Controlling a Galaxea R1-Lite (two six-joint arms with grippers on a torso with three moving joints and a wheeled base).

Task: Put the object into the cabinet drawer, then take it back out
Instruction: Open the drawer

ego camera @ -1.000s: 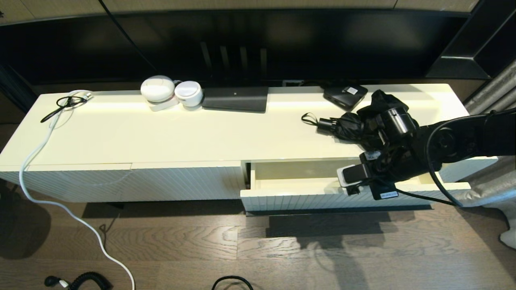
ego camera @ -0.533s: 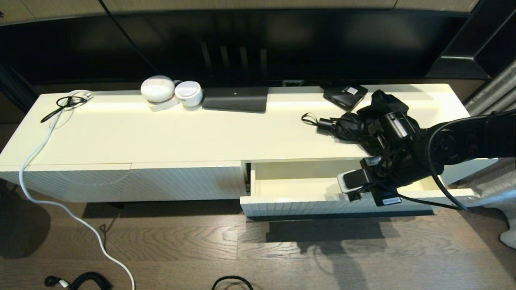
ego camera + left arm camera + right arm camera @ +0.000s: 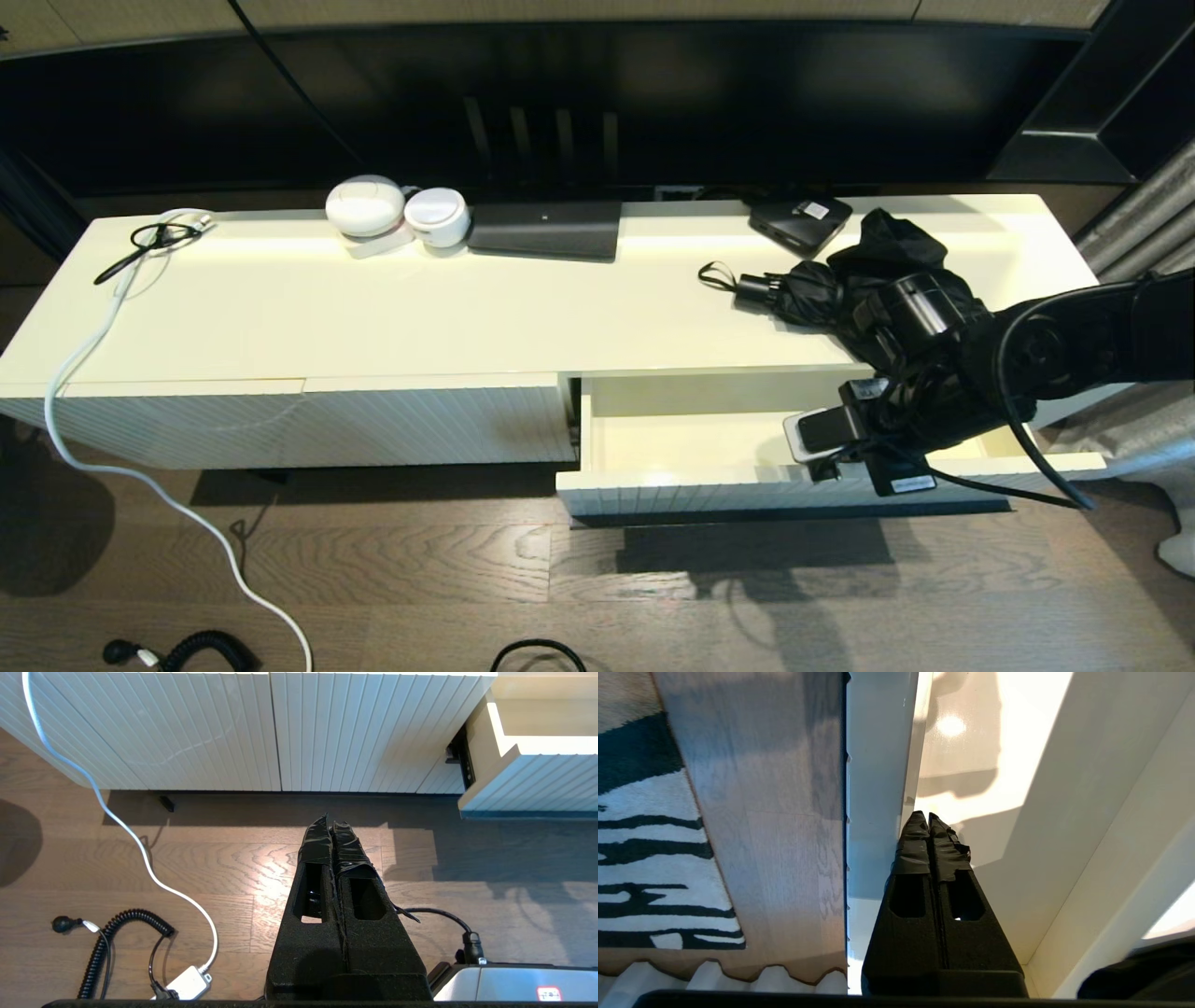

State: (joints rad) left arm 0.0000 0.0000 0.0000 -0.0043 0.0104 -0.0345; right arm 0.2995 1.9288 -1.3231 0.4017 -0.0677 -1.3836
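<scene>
On the cabinet top, near its right end, the black umbrella (image 3: 822, 285) lay untouched above the open drawer (image 3: 691, 439), rumpled fabric bunched loosely, short handle and wrist loop pointing left. Down inside the drawer, the right gripper (image 3: 928, 816) had its fingers pressed together on nothing, their tips just behind the ribbed front panel. The left gripper (image 3: 331, 820) hung shut over the wooden floor, idle. I judged the umbrella light and floppy — cloth that would slip and sag in a pinch — so the stiff handle, or the bundled middle, looked the surer hold.
</scene>
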